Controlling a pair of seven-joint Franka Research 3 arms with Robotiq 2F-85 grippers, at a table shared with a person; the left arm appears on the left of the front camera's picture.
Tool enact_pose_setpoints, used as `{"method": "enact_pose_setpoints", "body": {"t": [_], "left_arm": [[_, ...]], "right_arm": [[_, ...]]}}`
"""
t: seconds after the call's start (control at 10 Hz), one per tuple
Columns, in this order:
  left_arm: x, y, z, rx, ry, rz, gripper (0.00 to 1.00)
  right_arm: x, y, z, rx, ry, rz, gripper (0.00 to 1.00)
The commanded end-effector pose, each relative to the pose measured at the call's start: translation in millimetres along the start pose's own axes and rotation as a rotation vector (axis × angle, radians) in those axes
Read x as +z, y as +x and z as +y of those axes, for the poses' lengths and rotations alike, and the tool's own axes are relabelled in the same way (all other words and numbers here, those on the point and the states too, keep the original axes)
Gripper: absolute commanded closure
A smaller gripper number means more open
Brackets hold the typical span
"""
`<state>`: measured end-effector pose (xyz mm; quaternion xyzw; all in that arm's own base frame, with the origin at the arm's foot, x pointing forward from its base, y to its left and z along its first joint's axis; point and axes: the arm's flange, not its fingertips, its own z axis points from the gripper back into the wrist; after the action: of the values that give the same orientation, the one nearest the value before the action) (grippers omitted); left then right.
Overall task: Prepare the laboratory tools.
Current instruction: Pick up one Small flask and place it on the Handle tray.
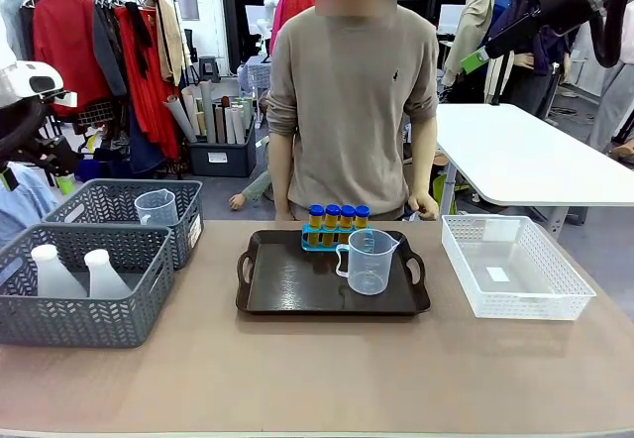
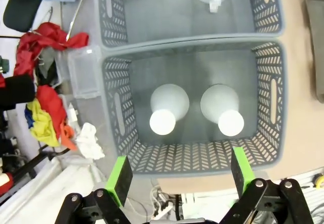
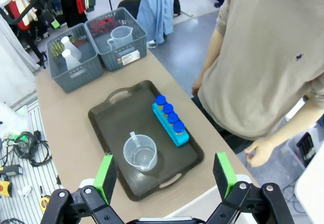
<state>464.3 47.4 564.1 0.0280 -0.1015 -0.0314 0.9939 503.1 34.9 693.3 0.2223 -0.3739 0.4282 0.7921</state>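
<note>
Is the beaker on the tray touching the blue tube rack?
Apart. The right wrist view shows a strip of bare tray between the beaker and the rack.

Clothes rack (image 1: 99,32) far left, white table (image 1: 525,161) right.

- You have a brown table (image 1: 317,379) spanning the front view.
- On your left, the nearer grey basket (image 1: 69,319) sits at the table's edge.
- The farther grey basket (image 1: 188,222) sits just behind it.
- A dark tray (image 1: 297,281) with two handles lies mid-table, toward the far side.
- A white mesh basket (image 1: 515,309) sits on your right, apart from the tray.
</note>
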Motion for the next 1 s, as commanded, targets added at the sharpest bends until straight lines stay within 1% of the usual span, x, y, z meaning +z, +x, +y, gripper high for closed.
{"method": "enact_pose_setpoints", "body": {"t": [0.0,0.3,0.4,0.6,0.7,0.9], "left_arm": [[2,10,2,0.002,0.016,-0.002,0.00],[0,7,1,-0.001,0.002,-0.001,0.00],[-20,11,12,0.106,0.008,-0.006,0.00],[-45,6,23,0.165,-0.024,0.003,0.00],[-57,2,29,0.205,-0.016,0.012,0.00],[-83,-7,37,0.218,-0.064,0.049,0.00]], "right_arm": [[0,1,2,0.002,0.004,-0.009,0.00],[0,1,2,0.002,0.004,-0.009,0.00],[0,1,2,0.002,0.004,-0.009,0.00],[0,1,2,0.002,0.004,-0.009,0.00],[0,1,2,0.002,0.004,-0.009,0.00],[0,1,2,0.002,0.004,-0.009,0.00]]}}
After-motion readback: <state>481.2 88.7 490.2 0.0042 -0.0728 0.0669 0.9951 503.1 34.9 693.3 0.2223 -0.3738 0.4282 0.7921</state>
